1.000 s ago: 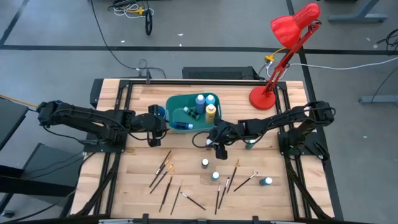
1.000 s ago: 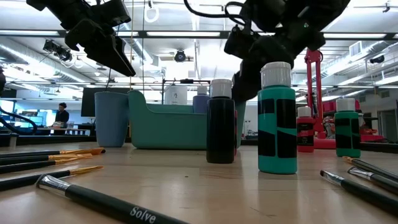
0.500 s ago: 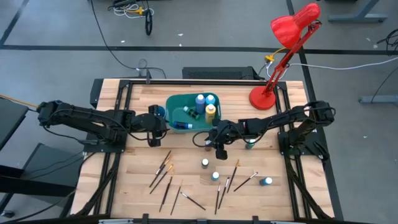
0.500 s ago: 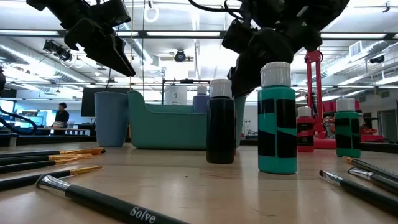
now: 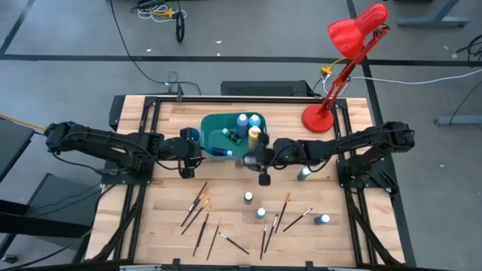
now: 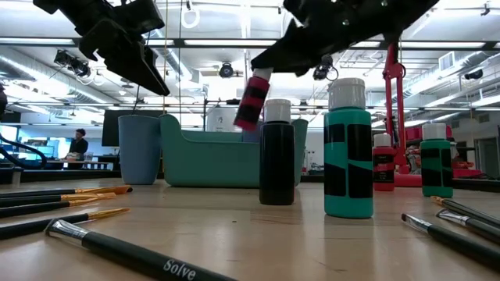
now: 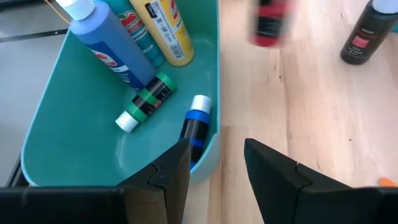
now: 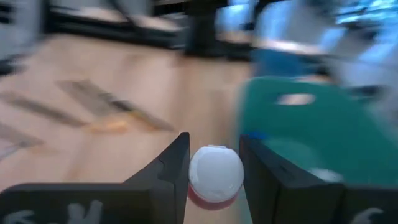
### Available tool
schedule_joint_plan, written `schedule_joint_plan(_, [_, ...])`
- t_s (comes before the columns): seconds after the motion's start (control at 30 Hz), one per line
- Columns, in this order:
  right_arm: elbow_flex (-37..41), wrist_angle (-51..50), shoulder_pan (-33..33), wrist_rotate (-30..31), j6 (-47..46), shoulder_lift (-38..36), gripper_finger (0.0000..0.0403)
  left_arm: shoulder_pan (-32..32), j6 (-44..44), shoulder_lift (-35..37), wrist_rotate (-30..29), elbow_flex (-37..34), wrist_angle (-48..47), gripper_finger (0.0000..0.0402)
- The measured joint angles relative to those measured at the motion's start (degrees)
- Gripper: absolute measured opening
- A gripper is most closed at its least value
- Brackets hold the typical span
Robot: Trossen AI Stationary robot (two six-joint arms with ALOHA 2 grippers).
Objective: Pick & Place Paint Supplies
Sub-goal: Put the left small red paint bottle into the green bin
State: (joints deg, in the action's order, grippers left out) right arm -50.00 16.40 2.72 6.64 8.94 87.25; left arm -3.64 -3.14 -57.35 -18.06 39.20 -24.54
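Note:
My right gripper (image 5: 252, 159) (image 8: 214, 152) is shut on a red paint bottle (image 6: 251, 101) with a pale cap, which it carries in the air just near of the teal bin (image 5: 226, 124). The bin holds blue (image 7: 115, 40), yellow (image 7: 165, 28) and green (image 7: 146, 102) bottles. More bottles (image 5: 248, 197) and dark-handled brushes (image 5: 199, 218) lie on the near half of the table. My left gripper (image 5: 197, 150) (image 7: 214, 163) hovers open and empty over the bin's left end. My right gripper pinches the red bottle at its cap end (image 8: 216, 173) between the two fingers, coming in from the table's right and slanting down. The bottle hangs tilted below the fingers, cap up and base (image 6: 245, 122) low, lifted clear of the table.
A black bottle (image 6: 276, 152) and a teal bottle (image 6: 348, 160) stand on the table near the low camera. A small blue cup (image 6: 141, 148) stands at the bin's left end. A red desk lamp (image 5: 339, 68) rises at the far right. Bare wood lies left of the brushes.
My right gripper has shut on the red bottle on the table and gone up with it and toward the bin. The bottle now hangs tilted, lifted clear of the wood.

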Motion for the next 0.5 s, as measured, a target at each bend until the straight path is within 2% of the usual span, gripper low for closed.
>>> schedule_joint_plan(0.1, [-0.02, -0.07, -0.04, 9.92, 0.85, -1.20, 0.0106, 0.00, 1.10, -0.01, 0.46, 0.01, 0.00, 0.0162])
schedule_joint_plan(0.23, [-0.03, -1.50, -0.17, 18.45, 2.41, -1.02, 0.0108, 0.00, 2.48, 0.01, 1.81, 0.01, 0.01, 0.0162])
schedule_joint_plan(0.3, [-0.04, -2.56, -0.30, 20.24, 2.58, -0.67, 0.0109, 0.00, 3.31, 0.01, 2.62, 0.00, 0.01, 0.0162])
schedule_joint_plan(0.5, [-0.04, -7.15, -0.44, 19.39, 0.72, -0.62, 0.0109, 0.00, 4.05, 0.01, 2.77, 0.00, 0.03, 0.0162])
